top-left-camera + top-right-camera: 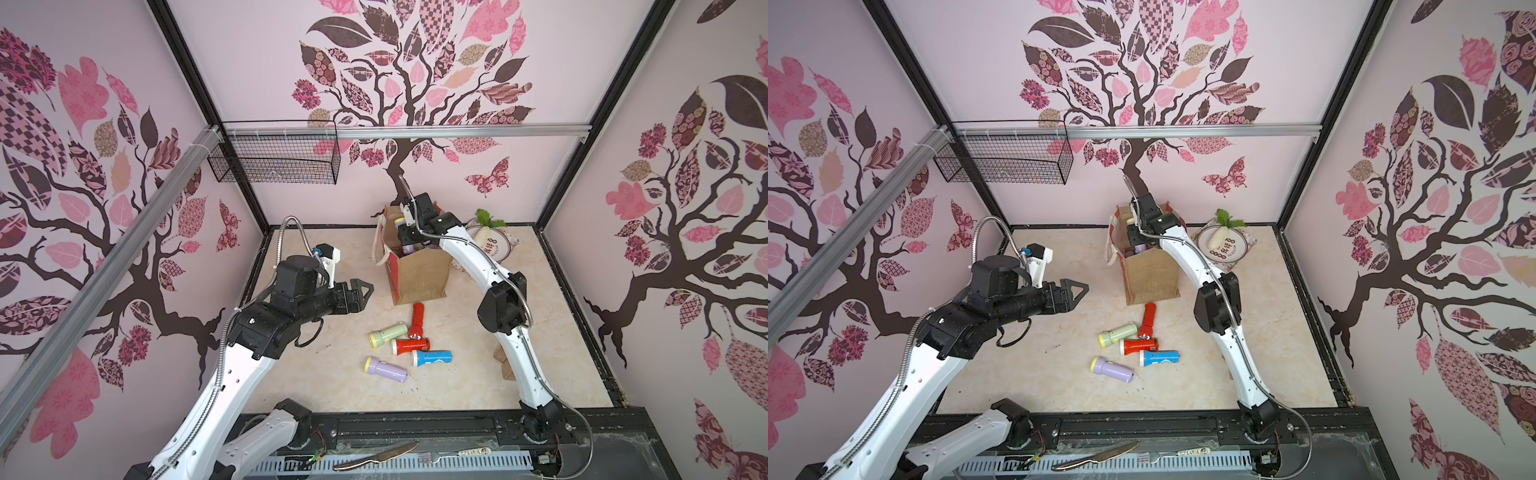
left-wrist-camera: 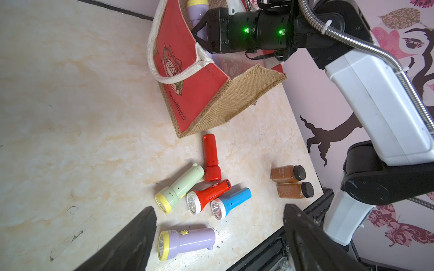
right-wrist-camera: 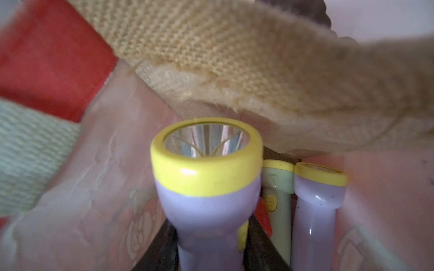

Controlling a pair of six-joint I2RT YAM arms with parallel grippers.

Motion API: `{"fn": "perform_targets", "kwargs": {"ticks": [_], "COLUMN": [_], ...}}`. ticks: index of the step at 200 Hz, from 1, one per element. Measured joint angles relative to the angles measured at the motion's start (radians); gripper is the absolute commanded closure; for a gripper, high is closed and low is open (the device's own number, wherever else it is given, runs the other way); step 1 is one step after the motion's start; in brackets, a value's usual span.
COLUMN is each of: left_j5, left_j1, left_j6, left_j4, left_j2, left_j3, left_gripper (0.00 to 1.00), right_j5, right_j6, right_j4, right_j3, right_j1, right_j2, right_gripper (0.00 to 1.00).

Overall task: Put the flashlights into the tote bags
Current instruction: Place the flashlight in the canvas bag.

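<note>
The brown burlap tote bag [image 1: 419,274] with red side panels [image 2: 187,93] stands upright at the back of the table. My right gripper [image 1: 405,245] reaches into its mouth, shut on a lilac, yellow-ringed flashlight [image 3: 206,199] held head-up. More flashlights stand inside the bag, one pale green [image 3: 278,187] and one lilac [image 3: 317,199]. Several flashlights lie on the table in front of the bag: pale green [image 1: 388,334], two red [image 1: 417,320], blue [image 1: 432,357] and lilac [image 2: 187,241]. My left gripper [image 1: 368,291] hovers open and holds nothing, to the left of the bag and above the table.
Two brown black-capped jars [image 2: 287,174] lie near the right arm's base. A plate [image 1: 498,253] with a white radish sits at the back right. A black wire basket [image 1: 274,160] hangs on the back rail. A knife [image 1: 374,457] and fork [image 1: 453,455] lie along the front edge.
</note>
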Motion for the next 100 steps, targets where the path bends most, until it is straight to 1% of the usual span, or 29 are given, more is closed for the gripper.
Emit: {"fn": "perform_targets", "kwargs": {"ticks": [17, 39, 100], "left_j5": [-0.003, -0.010, -0.056], "left_j1": [0.000, 0.000, 0.000], "left_j6": [0.000, -0.001, -0.002], "left_j4": [0.000, 0.000, -0.026], "left_j2": [-0.005, -0.013, -0.027], "left_j3": [0.000, 0.000, 0.000], "left_gripper": [0.12, 0.12, 0.13], "right_j5": [0.000, 0.003, 0.027], "right_j6": [0.000, 0.005, 0.008], "right_j4": [0.000, 0.004, 0.005], "right_j3": [0.000, 0.000, 0.023], "right_j1": [0.000, 0.000, 0.000], "right_j2": [0.000, -0.003, -0.012], "right_gripper": [0.43, 0.34, 0.25]}}
